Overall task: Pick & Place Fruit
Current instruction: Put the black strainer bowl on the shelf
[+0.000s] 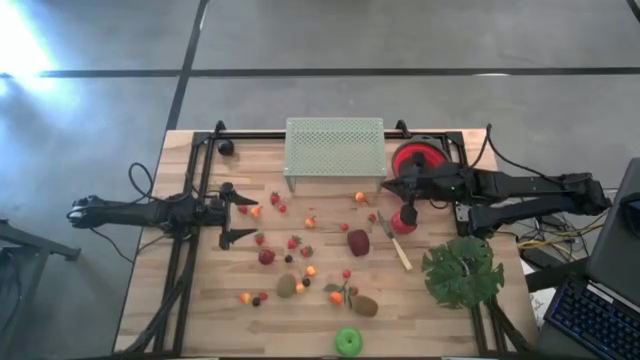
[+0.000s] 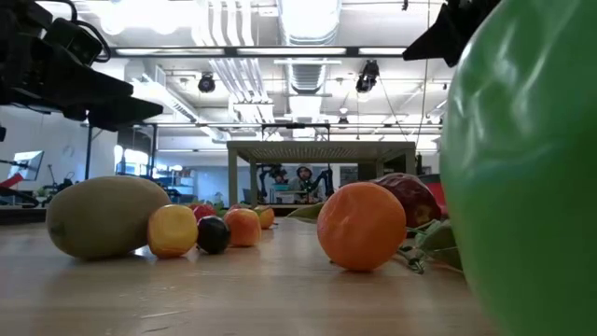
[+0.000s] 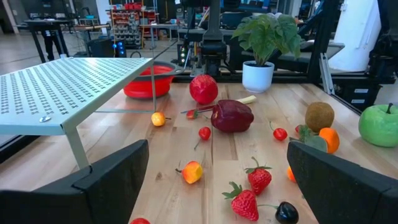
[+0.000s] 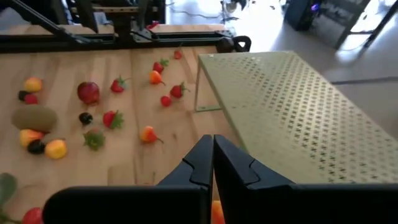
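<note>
Small toy fruits lie scattered on the wooden table: strawberries, a dark maroon fruit, kiwis, a green apple at the near edge, and orange pieces. A red apple rests on the table just near-side of my right gripper. That gripper is shut with nothing between its fingers. The apple does not show in the right wrist view. My left gripper is open at the table's left, pointing level at the fruit.
A pale green perforated rack stands at the far middle, with a red bowl to its right. A slim knife lies by the maroon fruit. A green leafy plant stands at the near right. Black rails run along the table's sides.
</note>
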You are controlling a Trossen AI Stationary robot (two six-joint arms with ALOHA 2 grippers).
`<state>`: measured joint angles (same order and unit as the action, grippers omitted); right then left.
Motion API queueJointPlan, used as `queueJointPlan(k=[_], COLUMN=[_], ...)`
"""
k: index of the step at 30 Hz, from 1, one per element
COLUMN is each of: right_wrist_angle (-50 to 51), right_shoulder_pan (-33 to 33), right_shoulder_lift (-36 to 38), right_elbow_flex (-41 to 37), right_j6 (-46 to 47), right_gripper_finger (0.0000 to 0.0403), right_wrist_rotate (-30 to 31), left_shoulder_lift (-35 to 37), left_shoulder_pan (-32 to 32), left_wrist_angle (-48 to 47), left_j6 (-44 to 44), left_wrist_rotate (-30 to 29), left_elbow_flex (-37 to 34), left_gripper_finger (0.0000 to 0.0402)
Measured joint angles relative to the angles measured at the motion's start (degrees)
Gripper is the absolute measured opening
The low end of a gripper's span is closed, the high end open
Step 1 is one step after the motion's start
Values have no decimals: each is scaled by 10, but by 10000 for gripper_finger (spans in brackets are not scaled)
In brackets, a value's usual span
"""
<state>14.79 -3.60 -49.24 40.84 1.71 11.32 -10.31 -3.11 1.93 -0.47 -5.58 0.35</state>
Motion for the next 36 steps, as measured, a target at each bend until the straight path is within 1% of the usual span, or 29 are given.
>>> queueJointPlan(k=[3, 6, 8, 15, 20, 25, 29, 32, 36], right_wrist_angle=[8, 56, 93, 246, 332, 386, 394, 394, 395], right_shoulder_pan=[-26, -71, -109, -273, -357, -401, -419, -428, -445], right_shoulder_lift=[9, 16, 13, -19, -42, -77, -109, -136, -180], right_elbow_flex=[1, 21, 37, 106, 139, 157, 161, 162, 163], right_j6=[-1, 1, 11, 38, 44, 51, 66, 70, 73], right_gripper_finger=[8, 8, 8, 8, 8, 8, 12, 27, 62], right_wrist_rotate=[-10, -9, -9, -7, -8, -8, -8, -8, -9], left_shoulder_lift=[0, 0, 0, 0, 0, 0, 0, 0, 0], left_shoulder_pan=[0, 0, 0, 0, 0, 0, 0, 0, 0], left_wrist_angle=[0, 0, 0, 0, 0, 0, 0, 0, 0], left_j6=[0, 0, 0, 0, 0, 0, 0, 0, 0], left_wrist_rotate=[0, 0, 0, 0, 0, 0, 0, 0, 0], left_elbow_flex=[0, 0, 0, 0, 0, 0, 0, 0, 0], left_gripper_finger=[388, 388, 388, 388, 388, 388, 388, 388, 388])
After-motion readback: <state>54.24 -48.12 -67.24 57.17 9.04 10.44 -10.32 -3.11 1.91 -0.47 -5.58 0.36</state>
